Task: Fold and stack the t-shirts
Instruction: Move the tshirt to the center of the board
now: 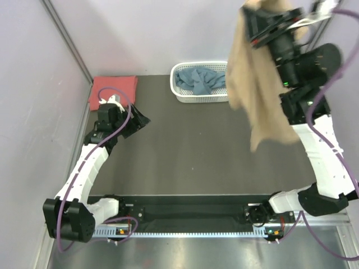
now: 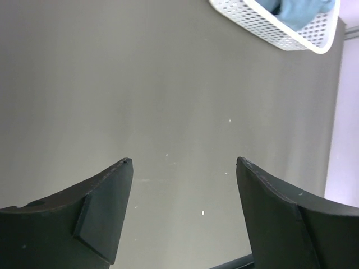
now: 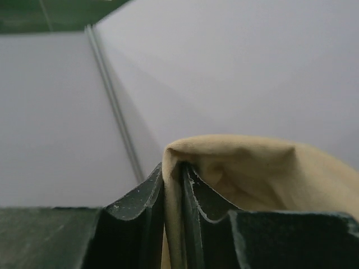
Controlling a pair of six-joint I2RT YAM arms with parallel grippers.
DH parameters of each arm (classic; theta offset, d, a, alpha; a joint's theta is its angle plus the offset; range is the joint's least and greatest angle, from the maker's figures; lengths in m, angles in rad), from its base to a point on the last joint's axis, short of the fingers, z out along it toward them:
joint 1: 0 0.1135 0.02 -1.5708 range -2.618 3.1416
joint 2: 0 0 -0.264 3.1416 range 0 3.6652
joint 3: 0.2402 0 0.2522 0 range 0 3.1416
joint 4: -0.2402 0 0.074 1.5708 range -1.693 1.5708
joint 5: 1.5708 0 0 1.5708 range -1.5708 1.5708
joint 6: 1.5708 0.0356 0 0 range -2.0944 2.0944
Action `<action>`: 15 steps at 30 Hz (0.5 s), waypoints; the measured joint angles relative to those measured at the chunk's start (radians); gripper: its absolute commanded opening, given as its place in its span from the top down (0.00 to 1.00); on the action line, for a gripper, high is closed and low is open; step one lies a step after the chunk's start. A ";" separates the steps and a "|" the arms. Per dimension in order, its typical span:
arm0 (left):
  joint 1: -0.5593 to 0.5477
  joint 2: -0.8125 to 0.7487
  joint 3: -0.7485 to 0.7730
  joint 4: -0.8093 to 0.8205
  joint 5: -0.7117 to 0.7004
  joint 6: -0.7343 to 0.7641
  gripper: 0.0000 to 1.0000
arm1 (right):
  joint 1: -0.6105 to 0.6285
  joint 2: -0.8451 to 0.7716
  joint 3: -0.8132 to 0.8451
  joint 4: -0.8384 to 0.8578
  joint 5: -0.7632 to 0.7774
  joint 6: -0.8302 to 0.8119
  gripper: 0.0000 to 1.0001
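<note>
Our right claw (image 1: 257, 23) is raised high above the table (image 1: 196, 151), its two fingers pressed together on a fold of the tan t-shirt (image 1: 261, 95). In the right wrist view the claw (image 3: 172, 175) has that cloth (image 3: 241, 168) pinched in the narrow slot between the fingers, and the fabric bulges up and away to the claw's right side. From the pinch, the rest of the tan t-shirt hangs straight below the claw in a long, loose drape. Its lower end dangles over the table in front of the right arm, and we cannot tell whether it touches the surface. Our left claw (image 1: 139, 119) sits low over the table with its fingers spread wide and nothing between them. In the left wrist view the claw (image 2: 182, 162) shows only bare dark table (image 2: 140, 84) in the gap. The coral-red t-shirt (image 1: 115, 89) lies folded flat just behind the left claw, by the far left corner. The white basket (image 1: 199, 100) stands well ahead of the left claw and to its right (image 2: 269, 25), holding the crumpled dusty blue t-shirt (image 1: 199, 80), a corner of which shows in the left wrist view (image 2: 297, 11). That basket sits beneath and to the left of the right claw.
</note>
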 measured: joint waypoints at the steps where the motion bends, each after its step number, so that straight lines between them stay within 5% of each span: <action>1: 0.000 0.000 0.003 0.003 0.005 0.001 0.19 | 0.027 -0.014 -0.052 -0.022 -0.021 0.013 0.70; 4: -0.001 0.000 0.011 0.014 0.027 0.001 0.13 | 0.092 -0.032 -0.222 -0.097 -0.097 0.056 0.41; 7: -0.002 0.000 0.014 0.019 0.043 0.002 0.08 | 0.134 -0.019 -0.409 -0.245 -0.192 0.085 0.26; 15: -0.077 0.077 0.069 0.000 0.054 0.047 0.10 | 0.118 -0.024 -0.640 -0.605 -0.255 0.038 0.26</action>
